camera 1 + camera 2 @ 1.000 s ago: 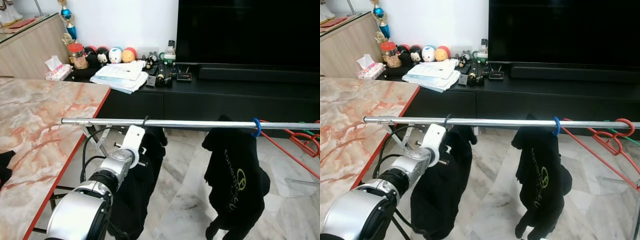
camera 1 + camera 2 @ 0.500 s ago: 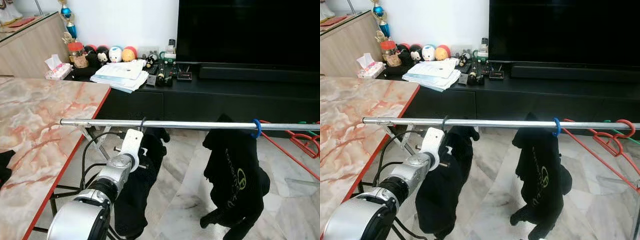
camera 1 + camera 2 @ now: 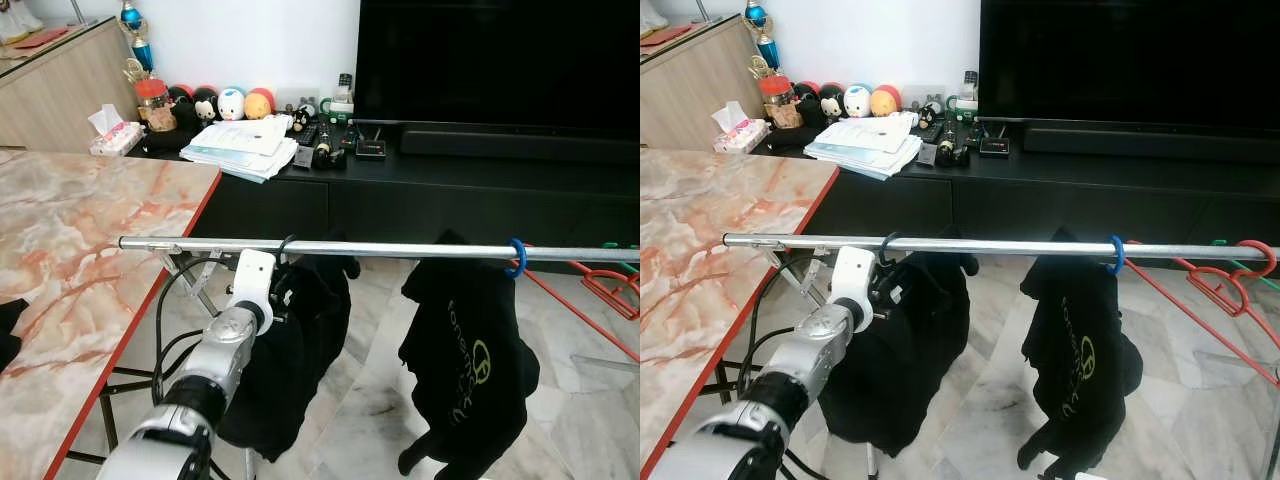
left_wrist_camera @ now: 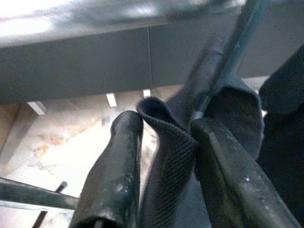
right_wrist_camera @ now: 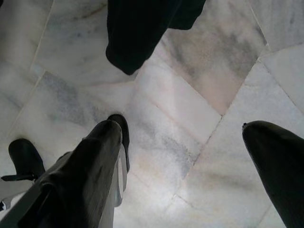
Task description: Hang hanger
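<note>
A silver rail point(image 3: 400, 249) runs across in front of me. A black hanger hook point(image 3: 287, 243) sits over it near its left end, and a black garment point(image 3: 300, 350) hangs from that hanger. My left gripper point(image 4: 166, 128) reaches just under the rail, open around a fold of this garment's collar next to the hanger's thin bar point(image 4: 237, 42). Further right, a second black garment point(image 3: 465, 350) hangs from a blue hook point(image 3: 514, 257). My right gripper point(image 5: 183, 124) hangs low over the marble floor, open, with nothing in it.
A marble table with a red edge point(image 3: 90, 250) stands close on the left. Behind the rail are a black TV cabinet point(image 3: 450, 190), a TV point(image 3: 500, 60) and a stack of papers point(image 3: 240, 150). Red hangers point(image 3: 610, 290) hang at the rail's right end.
My left gripper has turned a little. The black garment beside it has swung and spread to the right, while its hook stays on the rail.
</note>
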